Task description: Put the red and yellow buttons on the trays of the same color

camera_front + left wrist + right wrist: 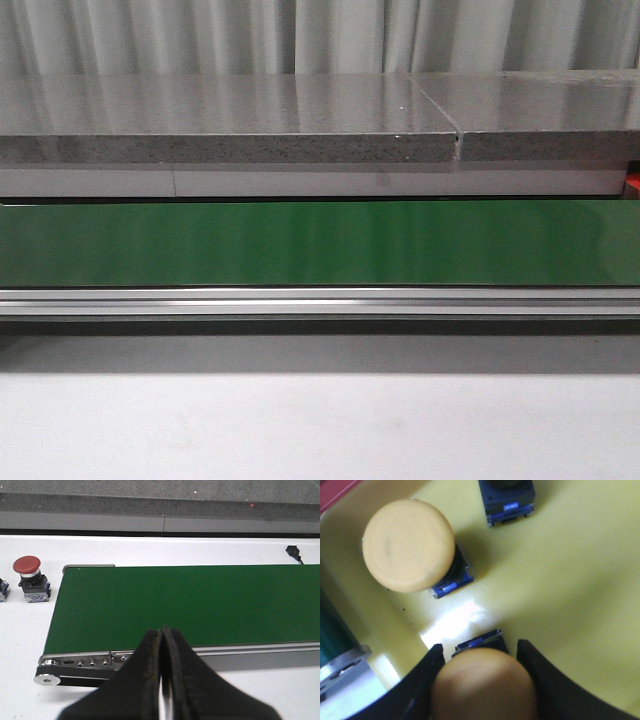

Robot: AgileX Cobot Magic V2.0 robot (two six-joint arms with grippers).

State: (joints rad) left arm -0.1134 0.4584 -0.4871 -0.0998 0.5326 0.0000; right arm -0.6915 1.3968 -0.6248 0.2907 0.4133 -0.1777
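Note:
In the right wrist view a yellow button (482,685) stands on the yellow tray (580,580). My right gripper (479,655) is shut on it, a finger on each side of its cap. A second yellow button (408,545) stands on the same tray, and the dark base of a third button (507,500) shows at the frame's edge. A corner of the red tray (330,490) shows beside the yellow one. In the left wrist view a red button (27,575) stands on the white table beyond the belt's end. My left gripper (161,635) is shut and empty over the belt's near rail.
The green conveyor belt (320,240) runs across the front view with an aluminium rail (320,300) along its near side. A grey stone shelf (230,120) lies behind it. Part of another button (2,589) shows at the left wrist view's edge. No gripper shows in the front view.

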